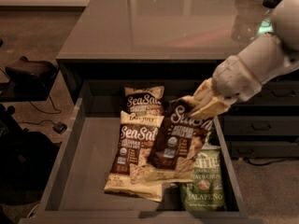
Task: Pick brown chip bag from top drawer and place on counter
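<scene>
Clamping brown chip bag (pixel 180 141) by its top, jaws over top drawer (pixel 89 167), four other bags (pixel 133 146) inside.

Dim, counter (pixel 154 27) glare, pincer (pixel 202 107) on brn bag (pixel 180 141)

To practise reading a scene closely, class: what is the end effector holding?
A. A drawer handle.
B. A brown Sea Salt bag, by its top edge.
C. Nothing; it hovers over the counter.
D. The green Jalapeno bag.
B: the end effector is clamped on the top edge of the brown chip bag, which is tilted up over the top drawer, while the green Jalapeno bag lies flat in it.
</scene>
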Tool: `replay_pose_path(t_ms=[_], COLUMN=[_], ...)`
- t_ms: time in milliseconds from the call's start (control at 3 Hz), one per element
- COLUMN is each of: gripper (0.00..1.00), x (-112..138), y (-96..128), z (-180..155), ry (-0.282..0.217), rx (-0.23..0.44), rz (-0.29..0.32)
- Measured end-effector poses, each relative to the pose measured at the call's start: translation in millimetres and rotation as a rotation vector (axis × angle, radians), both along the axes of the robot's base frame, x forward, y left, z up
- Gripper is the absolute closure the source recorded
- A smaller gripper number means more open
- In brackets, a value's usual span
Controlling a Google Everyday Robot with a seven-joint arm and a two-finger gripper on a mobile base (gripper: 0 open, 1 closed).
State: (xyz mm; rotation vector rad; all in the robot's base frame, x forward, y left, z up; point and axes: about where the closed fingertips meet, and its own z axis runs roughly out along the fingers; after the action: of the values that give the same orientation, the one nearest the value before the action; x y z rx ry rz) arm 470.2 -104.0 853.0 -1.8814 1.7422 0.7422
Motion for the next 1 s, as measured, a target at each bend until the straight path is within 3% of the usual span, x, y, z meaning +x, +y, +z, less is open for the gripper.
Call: replay_pose_path(t_ms=[667,1000], gripper=[1.0,1.0], x=[-4,2], y=[-38,-51], z=[137,196], ry=[-0.265,-0.395], rx=[0.084,0.172], rz=[-0.019,-0.035])
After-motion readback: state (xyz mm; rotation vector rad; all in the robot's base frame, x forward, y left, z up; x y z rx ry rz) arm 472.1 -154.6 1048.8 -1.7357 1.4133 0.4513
